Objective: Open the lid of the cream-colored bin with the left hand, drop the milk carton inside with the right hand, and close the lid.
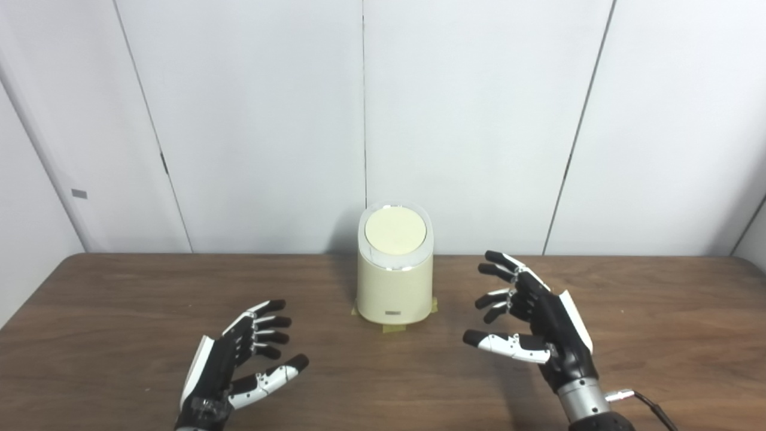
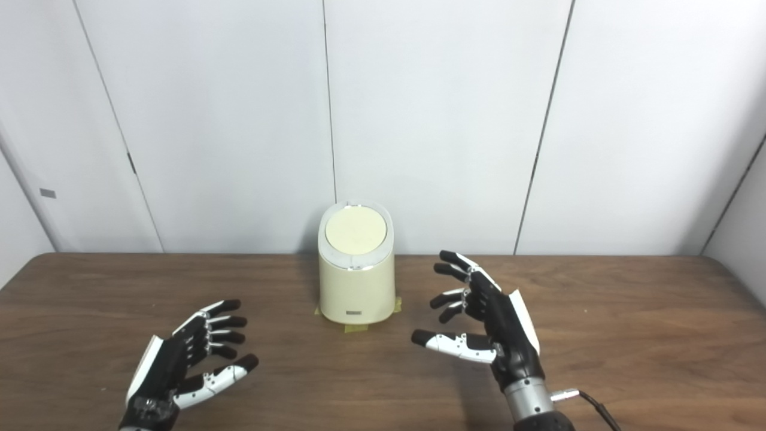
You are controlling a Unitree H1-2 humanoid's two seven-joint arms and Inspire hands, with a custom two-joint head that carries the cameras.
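Two hands hovered empty over the wooden surface (image 1: 119,311), left hand (image 1: 230,365) and right hand (image 1: 538,323) with fingers spread apart, flanking the cream-colored bin (image 1: 394,287), its lid (image 1: 395,230) closed, far center.

Both hands are built alike, in black and white. The left hand (image 1: 230,365) has a black frame with a flat white plate along its outer edge, and its fingers (image 1: 263,323) are pale in the middle segments and capped with black tips. The thumb is mostly white with small dark fasteners and a black tip. The right hand (image 1: 541,323) shows the same black body, a white plate on its back and black-tipped fingers (image 1: 499,263). Below it sits a ribbed silver metal wrist cuff (image 1: 583,400), from which a silver plug and a thin black cable (image 1: 655,410) lead off to the side.
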